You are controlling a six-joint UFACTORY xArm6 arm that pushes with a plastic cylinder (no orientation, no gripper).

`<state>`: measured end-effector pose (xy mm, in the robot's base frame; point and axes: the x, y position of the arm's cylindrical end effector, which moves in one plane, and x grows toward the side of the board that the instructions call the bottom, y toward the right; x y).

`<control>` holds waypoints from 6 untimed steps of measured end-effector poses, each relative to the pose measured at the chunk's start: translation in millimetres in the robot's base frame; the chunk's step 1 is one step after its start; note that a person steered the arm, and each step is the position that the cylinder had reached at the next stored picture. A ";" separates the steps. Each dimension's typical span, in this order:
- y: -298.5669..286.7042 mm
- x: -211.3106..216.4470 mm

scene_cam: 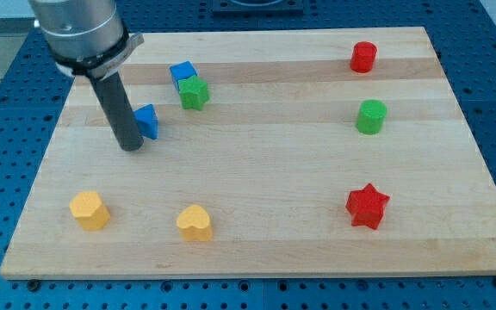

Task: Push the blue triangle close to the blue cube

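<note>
My tip [131, 146] – a bare rod, holding nothing – touching the blue triangle's [148, 120] left side, blue cube [182, 73] near, up-right, beside a green star [194, 93].

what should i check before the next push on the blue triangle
1. My tip beside the blue triangle: ok, at its lower left edge.
2. Contact made: cannot tell, the rod hides that edge.
3. Blue cube in view: ok, up and right of the triangle.
4. Path between them free: ok, bare board.
5. Green star clear of the cube: not ok, it sits against the cube's lower right.
6. Other blocks distant: ok.
</note>
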<state>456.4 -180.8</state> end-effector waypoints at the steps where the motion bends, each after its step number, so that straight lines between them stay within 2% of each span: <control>1: -0.7 39.3; 3: -1.5 -38.8; 6: 16.9 -67.7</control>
